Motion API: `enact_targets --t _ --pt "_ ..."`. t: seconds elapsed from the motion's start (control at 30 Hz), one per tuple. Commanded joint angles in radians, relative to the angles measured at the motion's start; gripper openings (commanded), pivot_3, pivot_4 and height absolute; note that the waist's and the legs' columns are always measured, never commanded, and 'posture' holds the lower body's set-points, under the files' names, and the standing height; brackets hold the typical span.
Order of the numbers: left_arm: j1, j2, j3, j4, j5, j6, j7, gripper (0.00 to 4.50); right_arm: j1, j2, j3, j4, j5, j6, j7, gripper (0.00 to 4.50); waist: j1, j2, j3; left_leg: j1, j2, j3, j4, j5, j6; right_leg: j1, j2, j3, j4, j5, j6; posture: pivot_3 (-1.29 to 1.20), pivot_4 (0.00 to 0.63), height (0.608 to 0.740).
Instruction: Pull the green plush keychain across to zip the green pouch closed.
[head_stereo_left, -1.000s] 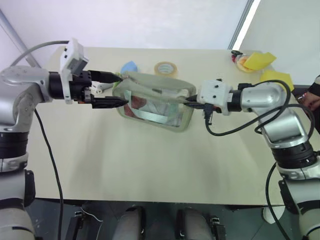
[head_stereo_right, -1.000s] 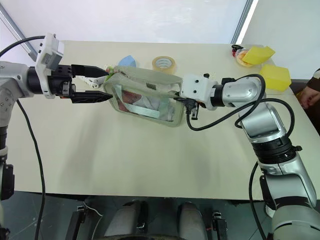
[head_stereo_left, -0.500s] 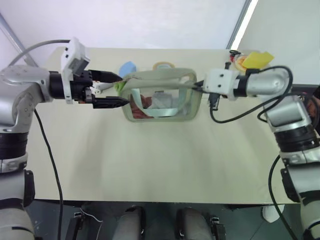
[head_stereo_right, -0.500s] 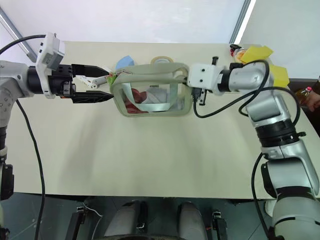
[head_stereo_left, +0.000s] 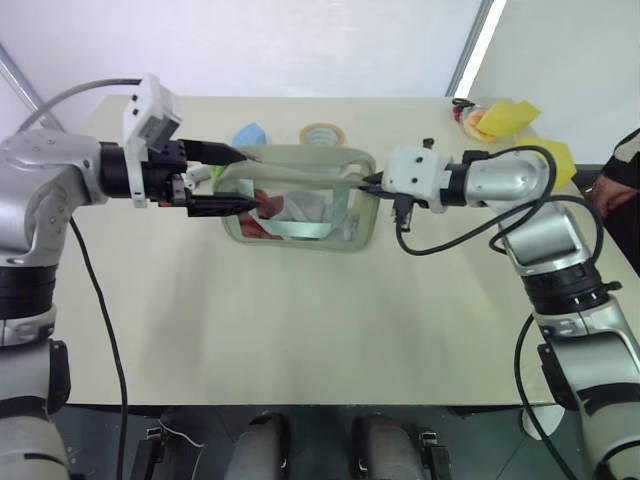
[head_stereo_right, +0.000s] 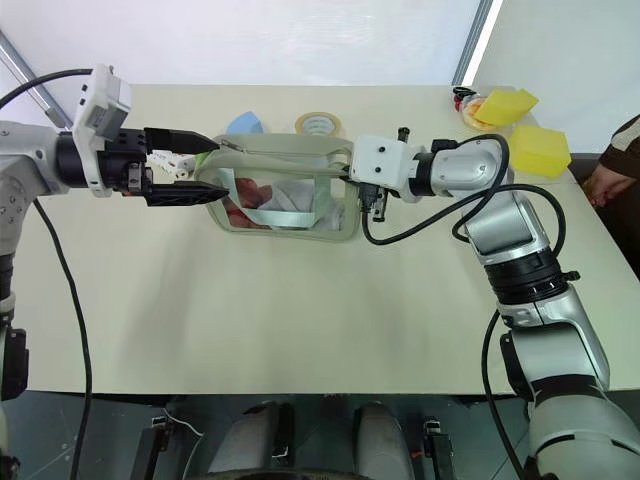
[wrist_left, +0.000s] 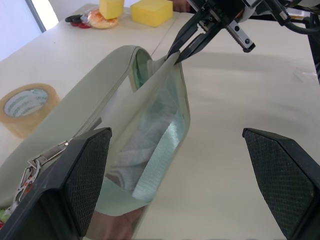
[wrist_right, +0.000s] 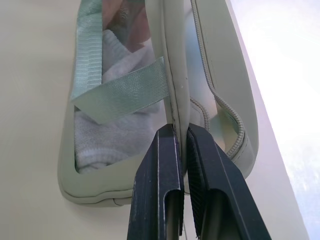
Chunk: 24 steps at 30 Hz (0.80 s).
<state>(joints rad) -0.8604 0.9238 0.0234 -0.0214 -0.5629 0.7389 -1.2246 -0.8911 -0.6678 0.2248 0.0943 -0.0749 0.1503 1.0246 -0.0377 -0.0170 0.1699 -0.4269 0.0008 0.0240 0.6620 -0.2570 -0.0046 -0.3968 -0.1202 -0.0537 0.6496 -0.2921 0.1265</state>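
Green pouch is now pinched at its end seam by right gripper, steadied for zipping. Spread wide, left gripper flanks green plush keychain at pouch's opposite end.

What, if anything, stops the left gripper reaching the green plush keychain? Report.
Likely nothing: yes. The open left gripper straddles the green pouch's end, with the green plush keychain outside its fingers.
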Motion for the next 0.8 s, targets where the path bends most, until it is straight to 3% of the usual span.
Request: enact_targets --t 0.03,0.13,0.23,0.57,0.8 --pt "-0.007 0.014 0.037 -0.021 -0.012 -0.007 -0.002 4.5 -0.02 -0.003 -0.011 -0.01 -0.001 -0.006 -0.003 0.75 0.001 0.0 0.0 0.0 0.0 0.0 0.0 0.0 0.0 0.0 0.0 0.0 0.0 0.0 0.0 0.0 0.15 0.74" --pt "-0.003 0.022 0.048 -0.011 -0.01 -0.004 0.004 4.5 0.003 -0.023 -0.014 -0.048 0.008 0.009 0.021 1.99 0.002 0.0 0.0 0.0 0.0 0.0 0.0 0.0 0.0 0.0 0.0 0.0 0.0 0.0 0.0 0.0 0.15 0.74" --pt "-0.005 0.033 0.079 0.026 -0.007 0.0 0.027 4.5 0.009 -0.045 -0.033 -0.1 0.025 0.046 0.041 3.56 0.003 0.0 0.0 0.0 0.0 0.0 0.0 0.0 0.0 0.0 0.0 0.0 0.0 0.0 0.0 0.0 0.15 0.74" --pt "-0.061 0.168 0.058 0.408 0.188 -0.259 -0.038 4.5 -0.053 0.074 0.009 -0.162 0.052 0.161 -0.012 3.56 -0.004 0.0 0.0 0.0 0.0 0.0 -0.001 0.0 0.0 -0.001 0.0 0.0 0.0 0.0 0.0 0.0 0.15 0.74" --pt "-0.074 0.133 0.057 0.492 0.227 -0.327 -0.044 4.5 -0.028 0.095 0.059 -0.081 -0.009 0.126 -0.046 3.56 0.026 0.0 0.0 -0.001 -0.001 0.001 0.0 0.0 0.0 0.0 0.0 -0.001 0.0 0.0 0.0 0.0 0.15 0.74"
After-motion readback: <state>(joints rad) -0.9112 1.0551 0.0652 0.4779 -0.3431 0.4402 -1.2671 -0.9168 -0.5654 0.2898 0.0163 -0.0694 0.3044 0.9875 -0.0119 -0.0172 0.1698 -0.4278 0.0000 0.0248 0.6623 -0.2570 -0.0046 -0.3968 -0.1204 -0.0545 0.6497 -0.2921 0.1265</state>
